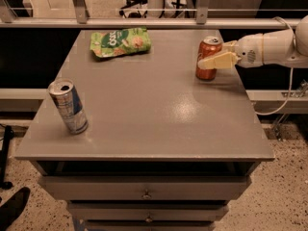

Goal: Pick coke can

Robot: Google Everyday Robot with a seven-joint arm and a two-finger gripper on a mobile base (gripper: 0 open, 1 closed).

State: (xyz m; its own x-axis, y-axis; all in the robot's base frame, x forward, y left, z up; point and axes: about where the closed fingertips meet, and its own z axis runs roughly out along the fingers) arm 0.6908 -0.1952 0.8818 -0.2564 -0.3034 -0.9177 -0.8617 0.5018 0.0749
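Note:
The coke can [208, 48], red-orange with a silver top, stands upright near the right edge of the grey table [144, 109], towards the back. My gripper [212, 56] reaches in from the right on a white arm [269, 47]. It is open and straddles the can. One cream finger [217, 60] crosses in front of the can's middle. The other finger is mostly hidden behind the can. The can rests on the table.
A slim silver-and-blue can [68, 106] stands at the front left. A green snack bag [120, 41] lies at the back left. A metal rail [144, 22] runs behind the table. Drawers [144, 194] sit below the front edge.

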